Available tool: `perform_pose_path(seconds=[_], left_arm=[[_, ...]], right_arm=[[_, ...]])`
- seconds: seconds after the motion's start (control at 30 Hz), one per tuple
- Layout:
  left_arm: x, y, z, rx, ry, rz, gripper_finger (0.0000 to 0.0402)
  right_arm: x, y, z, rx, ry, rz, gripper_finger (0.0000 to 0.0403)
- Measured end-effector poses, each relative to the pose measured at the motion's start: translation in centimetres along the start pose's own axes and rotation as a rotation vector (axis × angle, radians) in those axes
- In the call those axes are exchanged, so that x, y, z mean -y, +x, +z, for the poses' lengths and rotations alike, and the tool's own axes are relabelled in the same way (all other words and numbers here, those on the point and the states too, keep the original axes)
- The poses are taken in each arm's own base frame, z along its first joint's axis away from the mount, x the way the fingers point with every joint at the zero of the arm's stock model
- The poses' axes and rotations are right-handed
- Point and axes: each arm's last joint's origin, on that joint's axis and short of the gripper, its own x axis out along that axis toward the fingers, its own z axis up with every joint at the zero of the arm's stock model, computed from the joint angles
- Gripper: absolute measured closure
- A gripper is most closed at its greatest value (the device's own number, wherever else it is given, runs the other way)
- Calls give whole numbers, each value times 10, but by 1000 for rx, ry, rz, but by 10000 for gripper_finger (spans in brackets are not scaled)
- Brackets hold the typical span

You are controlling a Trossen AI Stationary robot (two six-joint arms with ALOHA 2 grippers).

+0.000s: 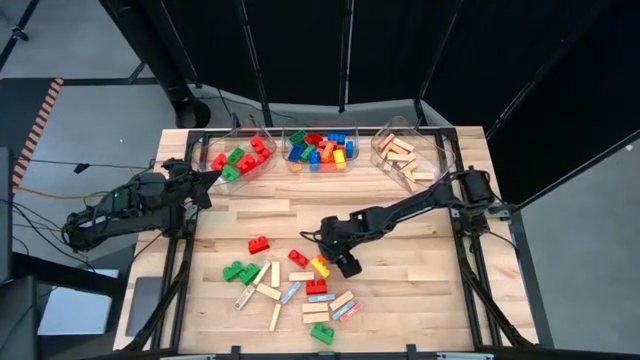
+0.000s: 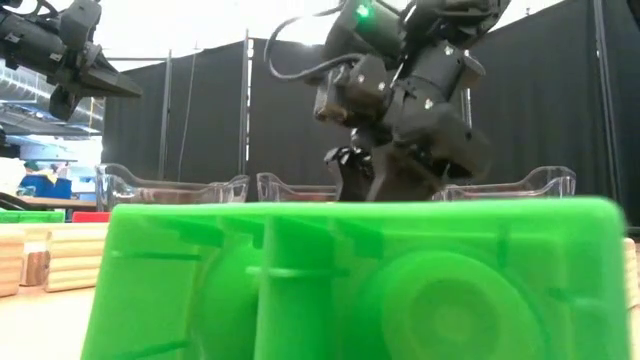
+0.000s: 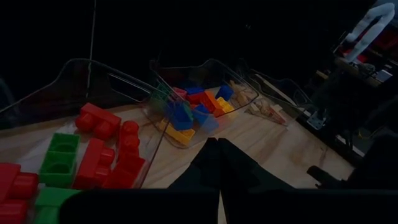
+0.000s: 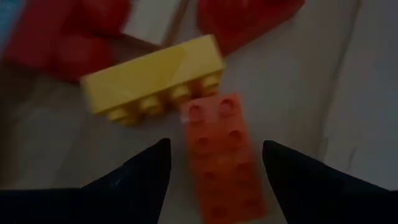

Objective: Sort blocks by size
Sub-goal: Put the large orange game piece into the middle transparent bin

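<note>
Loose blocks lie flat on the table's near middle: a yellow studded brick (image 4: 155, 74) on its side, an orange brick (image 4: 217, 149) studs-up against it, red bricks (image 4: 249, 18), green ones (image 1: 238, 270) and tan wooden bars (image 1: 268, 290). My right gripper (image 4: 214, 168) slants down over the pile (image 1: 342, 264), open. Its fingers stand on either side of the orange brick, apart from it. My left gripper (image 3: 217, 162) is shut and holds nothing, hovering by the left bin (image 1: 205, 182).
Three clear bins stand along the far edge: red and green bricks in the left one (image 1: 240, 158), mixed small bricks in the middle one (image 1: 320, 150), wooden bars in the right one (image 1: 405, 158). A green brick (image 2: 360, 280) lies at the near edge (image 1: 322, 333).
</note>
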Motion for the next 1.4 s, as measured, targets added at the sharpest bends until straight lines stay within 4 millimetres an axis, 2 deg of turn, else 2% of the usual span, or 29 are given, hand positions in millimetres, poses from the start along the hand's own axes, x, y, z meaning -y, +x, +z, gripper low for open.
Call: perform_pose_path(seconds=[0.1,0.23,0.4,0.5,0.67,0.83,0.93,1.0,1.1,1.2,1.27,1.4], left_arm=[[0,0,0,0,0,0,399],[0,0,0,0,0,0,399],[0,0,0,0,0,0,400],[0,0,0,0,0,0,399],[0,0,0,0,0,0,399],[0,0,0,3,-1,-2,399],[0,0,0,2,-1,-2,399],[0,0,0,2,-1,-2,399],[0,0,0,2,-1,-2,399],[0,0,0,2,-1,-1,400],[0,0,0,2,-1,-2,399],[0,0,0,2,-1,-1,400]], right_arm=[[1,2,-3,-35,25,-44,166],[1,4,-4,-47,60,-55,253],[4,2,-4,-46,145,-52,251],[15,-6,3,-29,229,-95,251],[60,-46,30,92,284,-271,251],[121,-89,43,194,360,-454,251],[157,-112,38,236,430,-552,251],[178,-122,28,231,478,-609,251],[199,-131,12,224,548,-648,251],[211,-137,0,198,584,-663,251],[217,-139,-6,186,583,-673,220],[226,-144,-13,187,622,-694,113]])
